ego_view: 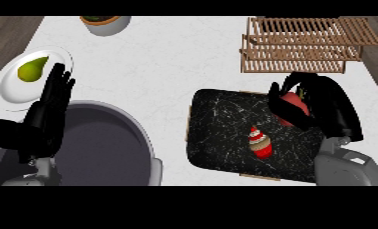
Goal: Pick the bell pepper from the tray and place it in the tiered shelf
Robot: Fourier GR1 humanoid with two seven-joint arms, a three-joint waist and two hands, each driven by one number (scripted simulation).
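Nearest the viewer, at lower left: a large grey pot (103, 145), round-rimmed with a dark interior, standing on the pale counter (177, 58). Lower right: a black marbled tray (221, 128), rectangular with rounded corners. Upper right: the slatted wooden tiered shelf (303, 43), just beyond the tray's far edge. Left edge: a white plate (18, 85) bearing a green pear (32, 68). Right hand (314, 105): over the tray's far right corner, fingers and thumb curled round the red bell pepper (293, 104), which shows only partly between them; whether the pepper rests on the tray or is clear of it cannot be told. Left hand (48, 108): open, fingers straight and pointing away, lying across the near rim of the plate beside the pot. Top edge: a grey bowl-shaped planter (105, 24), cut off by the view. On the tray near its middle: a small cupcake (259, 143) with red-and-white topping, apart from the right hand.
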